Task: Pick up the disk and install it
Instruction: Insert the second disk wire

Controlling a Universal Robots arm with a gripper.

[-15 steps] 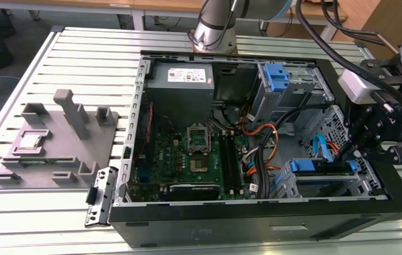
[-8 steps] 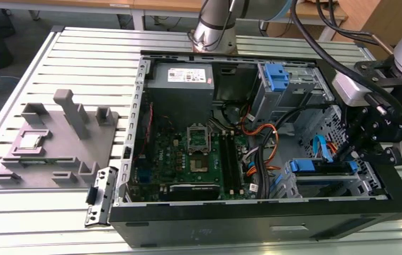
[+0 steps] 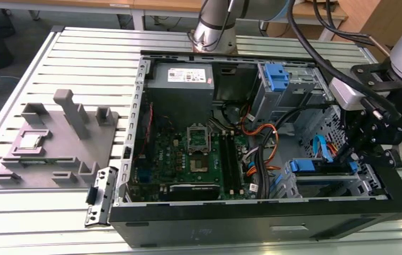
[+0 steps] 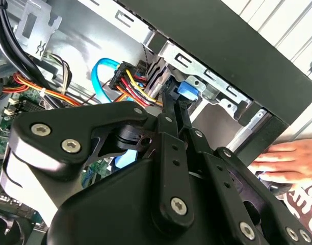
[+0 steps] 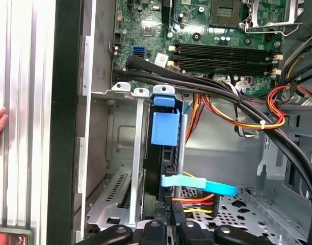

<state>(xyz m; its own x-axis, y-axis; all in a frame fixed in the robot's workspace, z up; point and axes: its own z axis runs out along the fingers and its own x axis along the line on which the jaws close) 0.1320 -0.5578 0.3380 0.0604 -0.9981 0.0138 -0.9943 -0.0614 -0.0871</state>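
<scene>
The exterior view looks steeply down from a distance at the open computer case [image 3: 258,154] lying on the slatted worktop [image 3: 80,58]. Both wrist views sit close, above the case. The first wrist view faces along the drive cage [image 5: 138,153] toward the motherboard [image 5: 222,30]. The second wrist view looks past the pincer [image 4: 172,102], seemingly toward that cage.

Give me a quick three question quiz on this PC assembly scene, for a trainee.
1. True or false: the disk lies on the grey fixture.
2. The robot's hand is nearest to: A the power supply, B the drive bay, C the grey fixture.
3. Fill in: the disk's bracket is coloured ___.
Key: 1 false; 2 B; 3 blue.
</scene>
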